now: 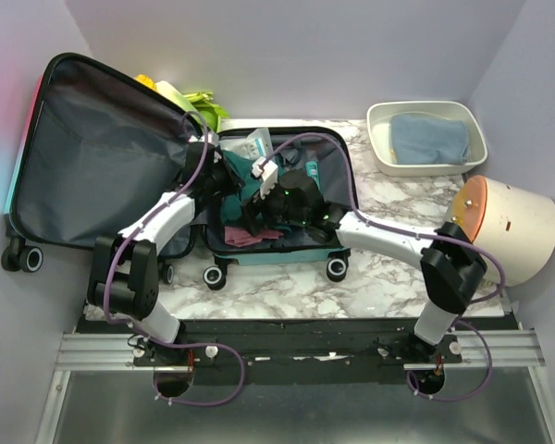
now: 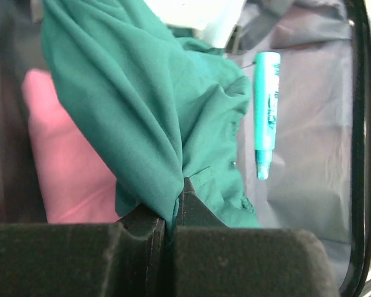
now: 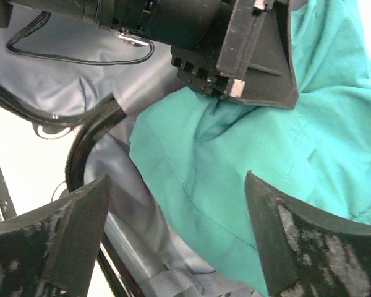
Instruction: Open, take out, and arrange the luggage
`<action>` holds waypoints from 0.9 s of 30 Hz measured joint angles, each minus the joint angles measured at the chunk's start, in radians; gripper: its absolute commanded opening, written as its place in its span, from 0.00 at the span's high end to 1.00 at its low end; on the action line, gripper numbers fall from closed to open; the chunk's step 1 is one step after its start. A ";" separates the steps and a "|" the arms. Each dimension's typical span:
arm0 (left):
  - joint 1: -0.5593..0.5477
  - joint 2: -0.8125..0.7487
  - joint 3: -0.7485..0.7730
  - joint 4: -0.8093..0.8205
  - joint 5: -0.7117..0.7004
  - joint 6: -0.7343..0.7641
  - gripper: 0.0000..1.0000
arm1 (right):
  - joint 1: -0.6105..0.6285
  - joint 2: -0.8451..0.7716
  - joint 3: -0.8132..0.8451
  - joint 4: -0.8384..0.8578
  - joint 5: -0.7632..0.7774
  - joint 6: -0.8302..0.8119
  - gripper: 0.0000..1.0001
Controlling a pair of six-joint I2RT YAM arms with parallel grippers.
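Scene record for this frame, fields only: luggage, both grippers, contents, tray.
luggage: lying open on the marble table
left gripper: jaws shut on the green garment
right gripper: jaws open, facing the green garment, gripping nothing
inside: pink cloth, teal tube
white tray: far right corner, blue cloth in it

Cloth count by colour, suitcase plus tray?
Teal: 1, the teal garment, pinched in the left gripper
Pink: 1, the pink cloth, lying in the luggage
Blue: 1, the blue cloth, folded in the white tray
Total: 3
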 measured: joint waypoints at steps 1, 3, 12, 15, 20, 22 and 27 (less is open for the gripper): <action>0.000 0.001 0.023 -0.015 0.014 0.043 1.00 | 0.000 -0.021 -0.007 -0.003 0.018 0.001 0.00; 0.000 0.001 0.073 -0.049 0.036 0.116 1.00 | 0.000 -0.068 -0.020 -0.006 0.058 0.011 0.00; -0.002 0.000 0.185 -0.137 0.132 0.394 1.00 | -0.003 -0.203 -0.109 -0.002 0.322 0.041 0.00; -0.012 -0.018 0.189 -0.173 0.144 0.460 1.00 | -0.021 -0.222 -0.153 -0.002 0.369 0.100 0.00; -0.029 -0.081 0.206 -0.250 0.098 0.541 1.00 | -0.079 -0.238 -0.185 -0.006 0.358 0.202 0.00; -0.034 -0.103 0.209 -0.270 0.050 0.550 1.00 | -0.093 -0.237 -0.185 -0.008 0.353 0.227 0.00; -0.033 -0.119 0.209 -0.304 -0.087 0.546 1.00 | -0.095 -0.191 -0.142 -0.026 0.323 0.290 0.00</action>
